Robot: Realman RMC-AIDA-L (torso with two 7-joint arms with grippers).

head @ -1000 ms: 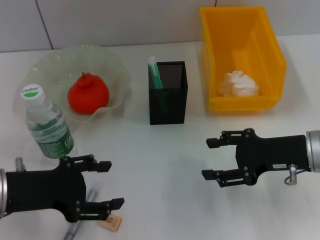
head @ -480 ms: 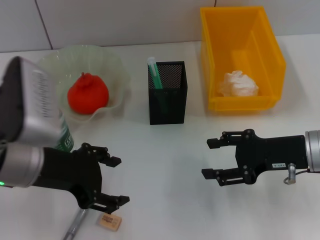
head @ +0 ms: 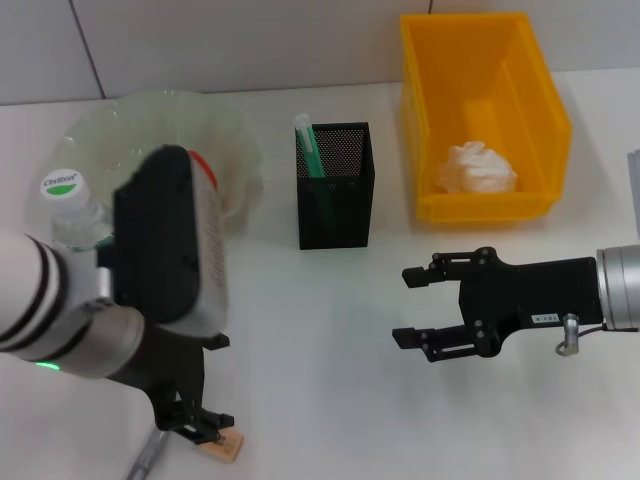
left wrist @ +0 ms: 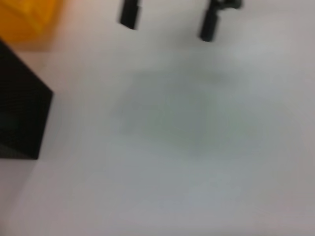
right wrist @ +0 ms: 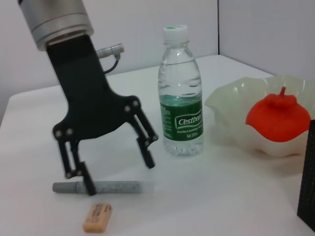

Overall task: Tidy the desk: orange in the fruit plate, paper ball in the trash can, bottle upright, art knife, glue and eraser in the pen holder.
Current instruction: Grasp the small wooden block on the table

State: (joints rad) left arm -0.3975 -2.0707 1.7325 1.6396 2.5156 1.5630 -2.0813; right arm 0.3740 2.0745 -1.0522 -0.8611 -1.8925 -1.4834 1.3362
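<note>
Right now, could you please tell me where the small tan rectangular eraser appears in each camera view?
Head view: small tan rectangular eraser at the bottom edge, just below the left tool.
Left wrist view: not in it.
Right wrist view: eraser at bottom, near the grey pen-like stick.
Shared landmark: the left tool.

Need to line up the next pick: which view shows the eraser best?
The right wrist view: the eraser lies whole on the table beside the grey art knife, under the open left tool. The head view shows most of it; the left wrist view misses it.

White tabletop (head: 330, 330), pale tiled wall (head: 230, 40) behind.
</note>
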